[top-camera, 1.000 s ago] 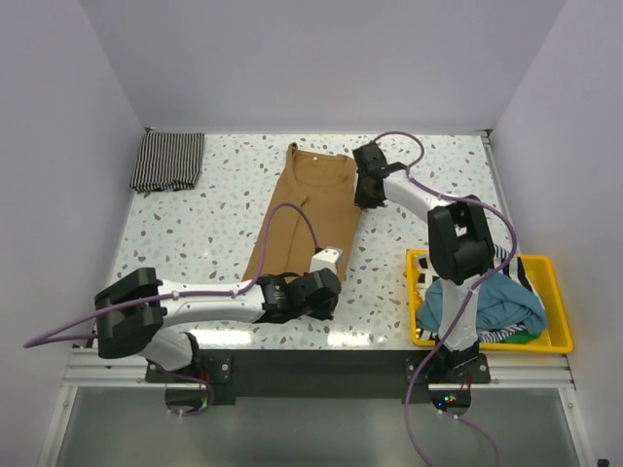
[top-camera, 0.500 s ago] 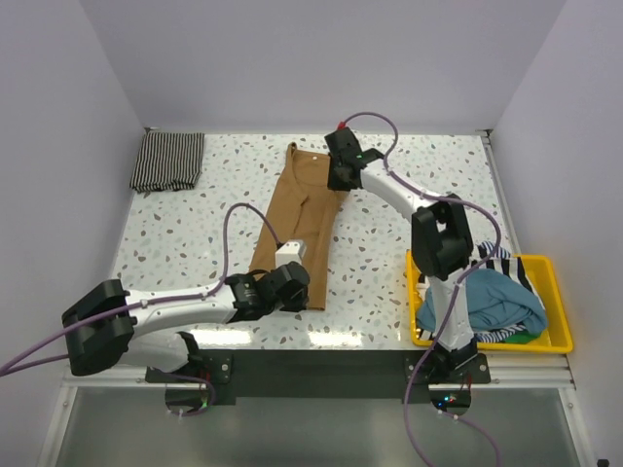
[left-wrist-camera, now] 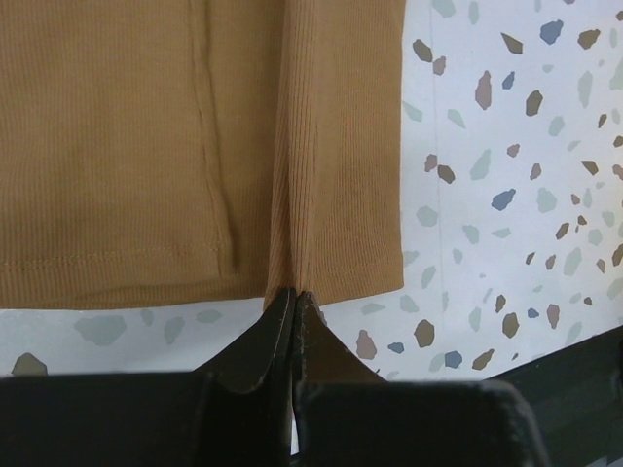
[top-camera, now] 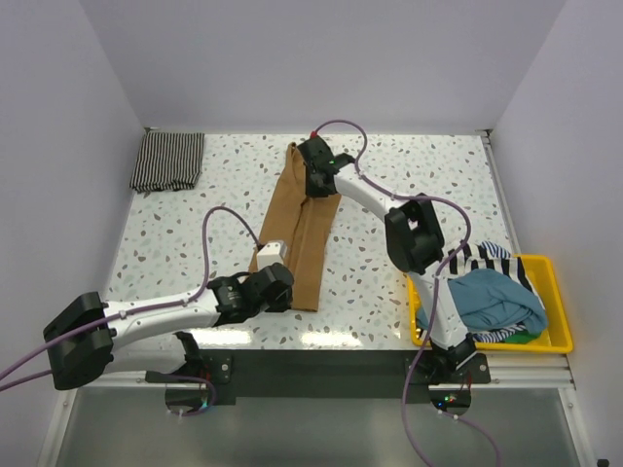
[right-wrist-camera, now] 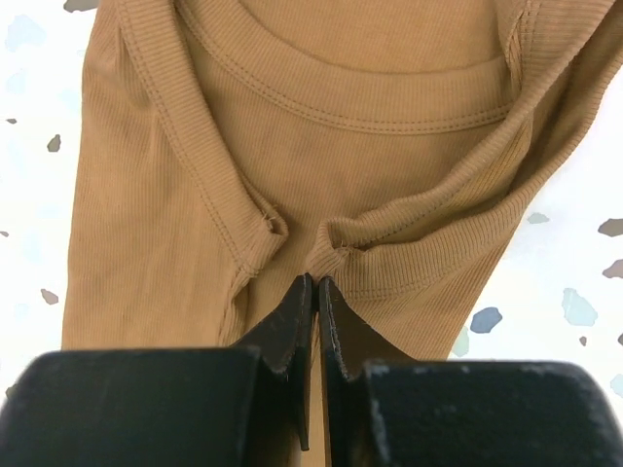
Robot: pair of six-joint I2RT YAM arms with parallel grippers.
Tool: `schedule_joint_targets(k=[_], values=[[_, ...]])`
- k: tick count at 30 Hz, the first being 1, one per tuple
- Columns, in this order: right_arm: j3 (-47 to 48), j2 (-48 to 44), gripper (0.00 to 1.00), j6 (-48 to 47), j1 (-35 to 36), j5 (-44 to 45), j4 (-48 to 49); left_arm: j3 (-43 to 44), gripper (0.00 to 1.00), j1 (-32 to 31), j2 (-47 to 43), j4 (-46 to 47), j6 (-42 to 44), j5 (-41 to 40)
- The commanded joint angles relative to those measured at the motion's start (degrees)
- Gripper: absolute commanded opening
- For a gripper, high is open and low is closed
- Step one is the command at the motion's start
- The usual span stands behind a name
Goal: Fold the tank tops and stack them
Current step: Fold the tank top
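The tan-brown tank top [top-camera: 304, 222] lies lengthwise in the middle of the table, folded into a narrow strip. My left gripper [top-camera: 276, 283] is shut on its near hem; in the left wrist view the jaws [left-wrist-camera: 295, 296] pinch a ridge of the tan cloth [left-wrist-camera: 175, 146]. My right gripper [top-camera: 316, 176] is shut on the far end, by the neckline. The right wrist view shows the fingertips [right-wrist-camera: 316, 283] pinching bunched armhole trim of the tan top [right-wrist-camera: 341, 126]. A thin-striped black-and-white tank top [top-camera: 168, 161] lies folded at the far left corner.
A yellow bin [top-camera: 557, 284] stands at the near right, holding a teal top [top-camera: 496, 298] and a broad-striped top [top-camera: 484, 256] draped over its rim. Purple cables loop from both arms. Walls close off the back and both sides of the speckled table [top-camera: 195, 233].
Both grippers have swung left with the tan top's right edge, bringing it in to the middle. The top is now a narrower strip.
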Motion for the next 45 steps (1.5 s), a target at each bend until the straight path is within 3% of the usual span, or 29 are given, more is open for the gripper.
schedule_joint_targets(k=[1, 18, 21, 27, 28, 31, 34, 39, 42, 45], values=[[3.40, 0.22, 0.00, 0.19, 0.57, 1.40, 0.50, -1.15, 0.00, 0.77, -1.70, -1.76, -0.97, -1.39], [5.16, 3.12, 0.02, 0.37, 0.92, 0.52, 2.17, -3.44, 0.01, 3.14, -1.70, -2.28, -0.18, -1.21], [5.25, 3.56, 0.09, 0.28, 0.92, 0.08, 2.70, -3.09, 0.02, 3.32, -1.17, -2.20, 0.43, -1.21], [4.37, 2.16, 0.25, -0.78, 0.92, -0.62, 4.72, -2.21, 0.12, 3.40, -0.73, -2.46, 1.14, -1.39], [4.19, 1.72, 0.27, -1.13, 0.92, -0.71, 5.07, -2.03, 0.17, 3.49, -0.91, -2.89, 1.31, -1.65], [4.45, 0.14, 0.44, -2.01, 0.92, -0.62, 5.51, -0.72, 0.31, 3.58, -1.44, -4.12, 1.66, -2.44], [4.63, -2.06, 0.50, -2.71, 1.01, -0.09, 5.07, 1.13, 0.41, 3.75, -2.23, -5.62, 2.37, -2.97], [-0.28, -7.50, 0.48, -1.83, 1.71, 0.43, 5.07, 5.96, 0.43, 4.19, -4.86, -9.31, 3.59, -5.69], [-4.32, -9.53, 0.47, -1.13, 3.38, 1.31, 4.63, 8.60, 0.43, 8.13, -4.43, -9.32, 6.65, -6.14], [-11.35, -13.39, 0.46, 0.27, 5.75, 2.37, 5.86, 10.10, 0.43, 15.95, -2.94, -6.26, 11.31, -4.20]])
